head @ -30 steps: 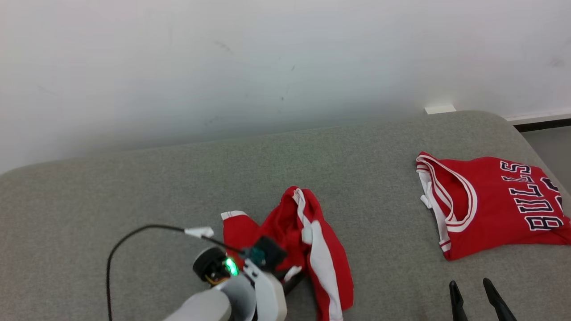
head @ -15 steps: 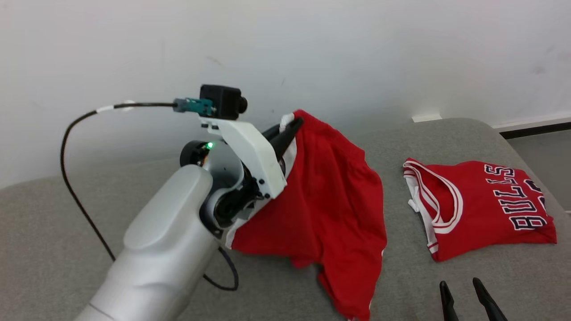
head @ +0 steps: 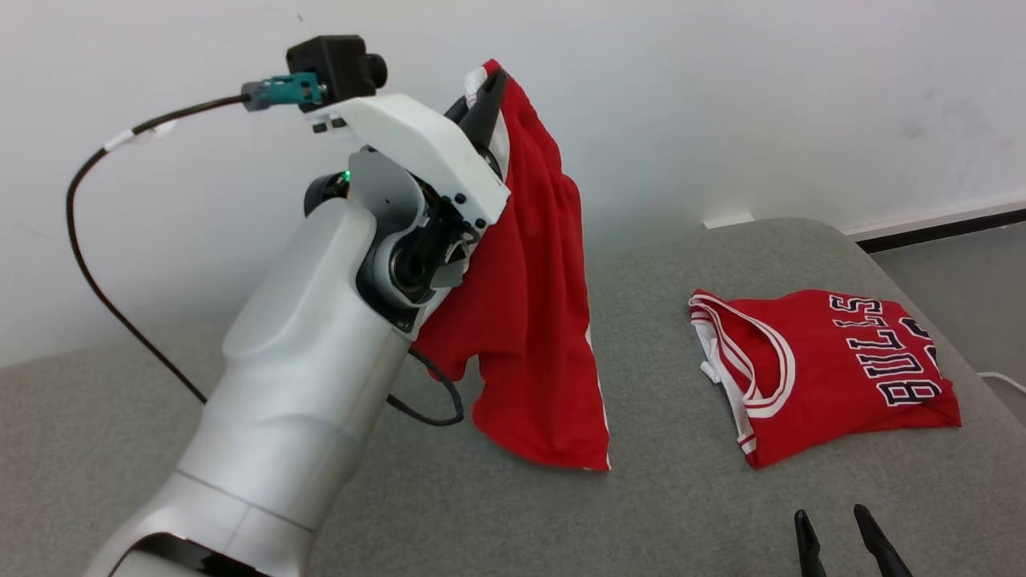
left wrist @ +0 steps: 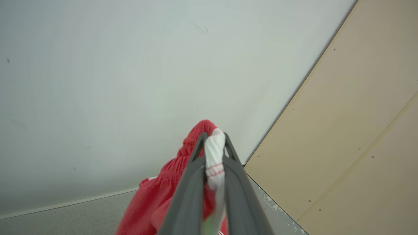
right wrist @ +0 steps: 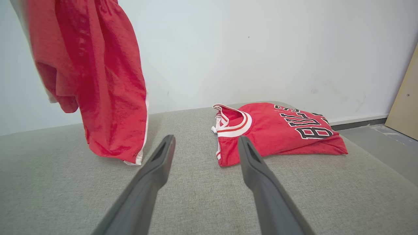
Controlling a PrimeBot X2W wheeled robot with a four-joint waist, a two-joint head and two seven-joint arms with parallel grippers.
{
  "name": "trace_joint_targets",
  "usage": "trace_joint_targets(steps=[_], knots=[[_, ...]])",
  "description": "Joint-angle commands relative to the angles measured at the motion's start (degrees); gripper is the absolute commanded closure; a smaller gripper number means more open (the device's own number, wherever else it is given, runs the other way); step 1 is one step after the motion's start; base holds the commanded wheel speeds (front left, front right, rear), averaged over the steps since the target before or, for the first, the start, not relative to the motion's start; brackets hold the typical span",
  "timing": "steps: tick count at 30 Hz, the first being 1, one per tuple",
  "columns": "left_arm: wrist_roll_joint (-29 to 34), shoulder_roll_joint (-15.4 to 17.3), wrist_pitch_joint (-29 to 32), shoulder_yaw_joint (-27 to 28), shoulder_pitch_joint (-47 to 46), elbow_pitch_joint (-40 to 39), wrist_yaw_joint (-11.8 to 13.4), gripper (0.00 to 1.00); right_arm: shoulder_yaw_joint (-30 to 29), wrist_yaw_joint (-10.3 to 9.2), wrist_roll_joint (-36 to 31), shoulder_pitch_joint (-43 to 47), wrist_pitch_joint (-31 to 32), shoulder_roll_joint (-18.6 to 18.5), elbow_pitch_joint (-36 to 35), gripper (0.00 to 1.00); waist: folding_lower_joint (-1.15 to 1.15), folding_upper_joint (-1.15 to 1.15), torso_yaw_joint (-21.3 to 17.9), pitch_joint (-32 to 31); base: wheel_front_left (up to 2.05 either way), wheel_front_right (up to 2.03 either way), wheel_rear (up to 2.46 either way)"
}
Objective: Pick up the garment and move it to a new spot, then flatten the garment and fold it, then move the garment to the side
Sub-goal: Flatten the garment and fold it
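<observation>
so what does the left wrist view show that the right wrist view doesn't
Left wrist view: the left tool shut on the bunched, white-trimmed waistband of the red shorts, seen up close, with a beige panel on that view's right.
Right wrist view: the right tool open above the grey cushion, the folded Bulls jersey lying on it, and the shorts draping down to their hem.
Both: the red shorts and the white wall.
</observation>
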Motion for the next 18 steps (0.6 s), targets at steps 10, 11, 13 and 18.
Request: trace_joint_targets(steps=[10, 11, 13, 18], knots=[[-11.87, -0.36, -5.73, -2.74, -1.9, -2.99, 6.87, 1.0, 0.04, -0.16, 0.42, -0.08, 0.05, -0.06, 0.16, 0.0, 0.0, 0.0, 2.15, -0.13, 0.0, 0.0, 0.0], [-12.47, -0.39, -6.69, -3.58, -1.69, -3.51, 7.67, 1.0, 0.1, -0.16, 0.48, -0.23, 0.05, -0.06, 0.17, 0.0, 0.0, 0.0, 2.45, 0.02, 0.0, 0.0, 0.0], [-14.79, -0.37, -8.97, -4.74, -0.34, -4.3, 9.41, 1.0, 0.05, -0.17, 0.81, -0.47, 0.05, -0.08, 0.12, 0.0, 0.0, 0.0, 3.16, 0.32, 0.0, 0.0, 0.0], [-15.24, -0.33, -16.07, -6.32, 5.21, -4.02, 11.32, 1.0, -0.01, -0.16, 1.41, -0.06, 0.05, -0.07, 0.17, 0.0, 0.0, 0.0, 4.69, 0.79, 0.0, 0.0, 0.0]])
